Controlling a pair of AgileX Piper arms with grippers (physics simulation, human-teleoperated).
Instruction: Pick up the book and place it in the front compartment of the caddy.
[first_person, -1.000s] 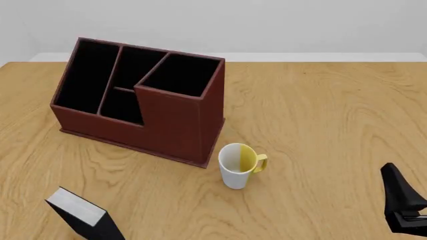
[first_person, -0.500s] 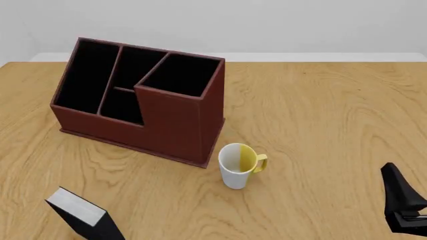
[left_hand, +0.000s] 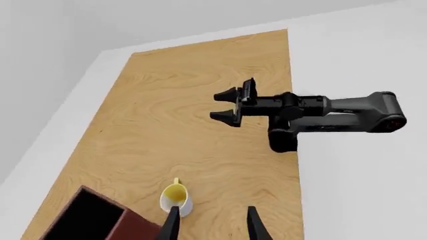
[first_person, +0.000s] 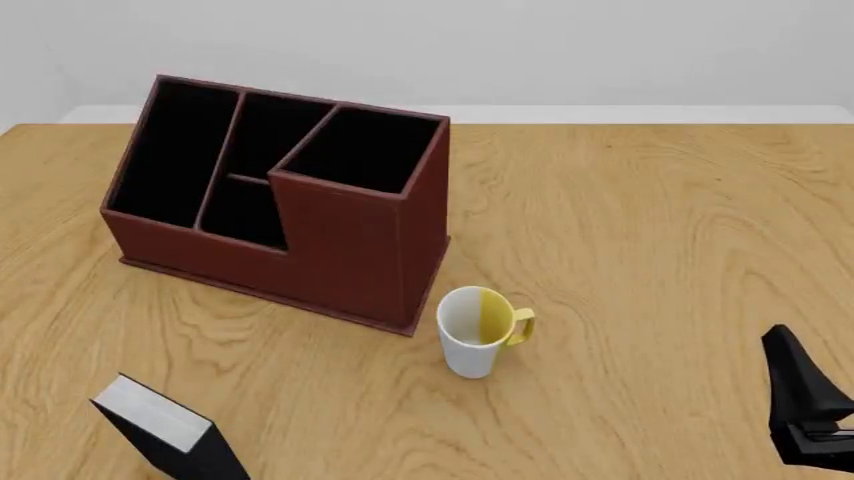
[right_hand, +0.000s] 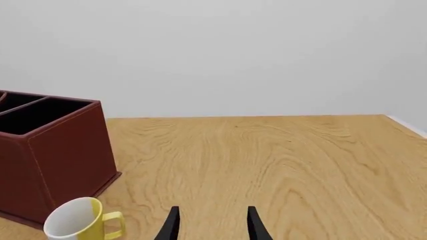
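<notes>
**Operator A:** Locate the book.

**Operator B:** The book (first_person: 167, 430) stands at the near-left corner of the table (first_person: 641, 230) in the front view, light page edges facing up, black cover below. It is free-standing and untouched — well apart from the caddy (first_person: 287, 205), which sits toward the far left with its open compartments facing up.

**Operator A:** Jaw status, both arms.

**Operator B:** The right gripper (left_hand: 227, 106) is seen whole from the left wrist camera: fingers spread apart, nothing between them. The left gripper (left_hand: 212, 225) shows only two fingertips with a clear gap and nothing held. Both are parked off the workpiece; pick-up has not begun, in my judgement.

**Operator A:** Obstacles?

**Operator B:** A white-and-yellow mug (first_person: 478, 330) stands just beside the caddy's near-right corner. It lies between the right arm and the caddy, so a right-arm approach would likely have to clear it. The book sits on the left side, which suggests the left arm is the better candidate.

**Operator A:** Target compartment?

**Operator B:** One of the lower, stepped-down compartments farther from the arms — probably the front one. Its low wall should ease insertion from above.
</notes>
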